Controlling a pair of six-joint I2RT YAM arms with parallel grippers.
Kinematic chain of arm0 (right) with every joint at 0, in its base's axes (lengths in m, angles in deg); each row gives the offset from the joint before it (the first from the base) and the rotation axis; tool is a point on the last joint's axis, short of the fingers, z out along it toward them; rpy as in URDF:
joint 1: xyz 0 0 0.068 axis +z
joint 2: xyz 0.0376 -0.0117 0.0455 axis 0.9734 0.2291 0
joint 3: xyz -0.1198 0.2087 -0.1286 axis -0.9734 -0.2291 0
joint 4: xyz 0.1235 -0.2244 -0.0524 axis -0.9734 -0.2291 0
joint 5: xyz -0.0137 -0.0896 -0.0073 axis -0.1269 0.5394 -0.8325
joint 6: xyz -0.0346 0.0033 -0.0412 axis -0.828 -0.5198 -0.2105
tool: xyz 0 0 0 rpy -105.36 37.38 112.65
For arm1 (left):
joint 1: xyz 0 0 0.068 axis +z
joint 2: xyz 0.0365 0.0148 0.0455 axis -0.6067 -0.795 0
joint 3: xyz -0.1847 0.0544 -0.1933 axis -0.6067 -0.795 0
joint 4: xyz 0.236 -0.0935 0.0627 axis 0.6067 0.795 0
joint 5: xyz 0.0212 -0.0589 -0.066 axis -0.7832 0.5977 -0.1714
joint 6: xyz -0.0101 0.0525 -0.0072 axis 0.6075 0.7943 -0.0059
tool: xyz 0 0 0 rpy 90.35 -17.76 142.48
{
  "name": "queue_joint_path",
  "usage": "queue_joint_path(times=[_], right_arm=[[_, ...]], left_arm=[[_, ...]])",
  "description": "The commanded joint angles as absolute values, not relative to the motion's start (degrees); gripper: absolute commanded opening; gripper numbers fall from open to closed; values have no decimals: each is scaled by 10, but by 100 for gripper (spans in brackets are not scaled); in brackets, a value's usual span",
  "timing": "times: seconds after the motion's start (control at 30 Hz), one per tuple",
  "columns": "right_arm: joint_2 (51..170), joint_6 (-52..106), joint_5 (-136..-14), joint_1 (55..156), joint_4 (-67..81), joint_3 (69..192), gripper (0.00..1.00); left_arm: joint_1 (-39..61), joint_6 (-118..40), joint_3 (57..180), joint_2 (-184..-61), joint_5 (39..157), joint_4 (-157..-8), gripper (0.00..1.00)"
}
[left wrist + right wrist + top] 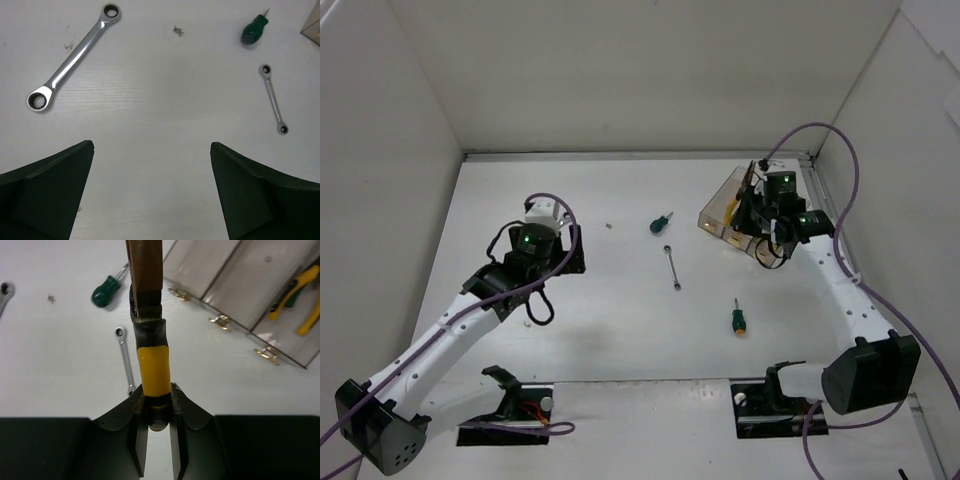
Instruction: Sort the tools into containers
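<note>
My right gripper point(157, 390) is shut on the end of a yellow-and-black pliers handle point(152, 365), held up over the table beside the clear smoky bins point(235, 275). One bin holds yellow-handled pliers point(295, 287). In the top view the right gripper point(757, 212) hangs over the bins point(718, 215). My left gripper point(151, 145) is open and empty above bare table; it also shows in the top view point(568, 252). A large silver wrench point(75, 56), a small wrench point(274, 98) and a green screwdriver point(255, 30) lie ahead of it.
A second green screwdriver point(737, 319) lies on the table in front of the right arm. The small wrench point(672, 267) and the other screwdriver point(661, 222) lie mid-table. White walls close in the table on three sides.
</note>
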State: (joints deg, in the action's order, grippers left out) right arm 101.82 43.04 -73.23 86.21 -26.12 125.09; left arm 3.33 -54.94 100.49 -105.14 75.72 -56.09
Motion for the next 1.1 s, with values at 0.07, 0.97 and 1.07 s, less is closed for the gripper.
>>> queue_joint_path(times=[0.07, 0.97, 1.07], right_arm=[[1057, 421, -678, 789, -251, 1293, 0], [1267, 439, -597, 661, -285, 1356, 0], [1271, 442, -584, 659, -287, 1351, 0]], left_arm=[[81, -521, 982, -1038, 778, -519, 100], [97, -525, 958, -1024, 814, -547, 100], [97, -526, 957, -1025, 815, -546, 100]])
